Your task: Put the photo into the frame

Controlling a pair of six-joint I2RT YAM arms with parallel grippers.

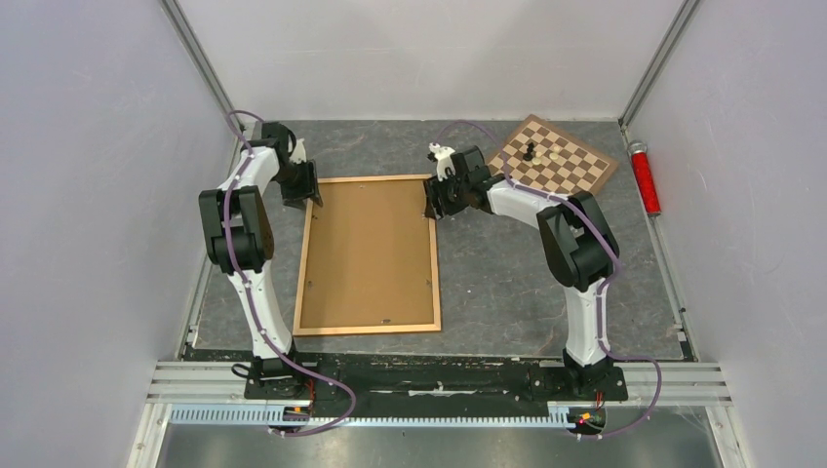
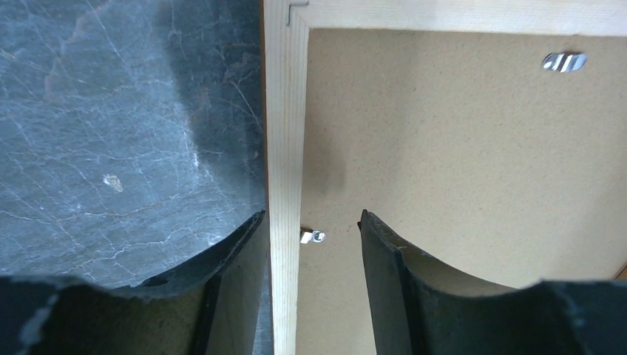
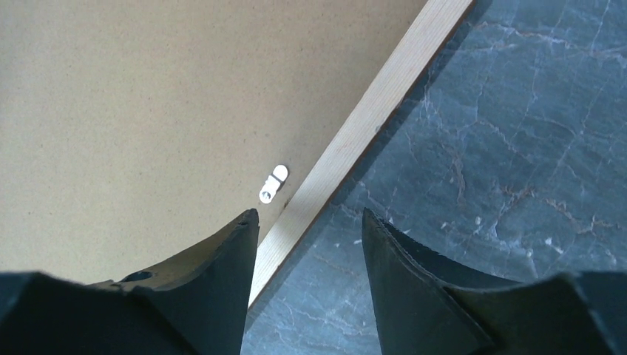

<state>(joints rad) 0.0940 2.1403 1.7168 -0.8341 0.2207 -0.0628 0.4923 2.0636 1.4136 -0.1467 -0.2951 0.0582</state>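
Observation:
The light wooden frame (image 1: 304,263) lies flat on the table, back side up, with the plain brown backing board (image 1: 371,249) filling it. The photo is hidden or out of view. My left gripper (image 1: 304,195) is at the frame's far left corner, open, its jaws either side of the left rail (image 2: 285,148), gripper midpoint (image 2: 310,218) beside a small metal tab (image 2: 313,237). My right gripper (image 1: 431,207) is at the far right corner, open, straddling the right rail (image 3: 362,126), gripper midpoint (image 3: 309,214) near a white tab (image 3: 273,183).
A brown-and-cream chessboard (image 1: 554,156) with a few pieces (image 1: 530,150) lies at the back right, just behind the right arm. A red cylinder (image 1: 644,177) lies along the right wall. Grey walls enclose the dark stone-patterned table (image 1: 507,283).

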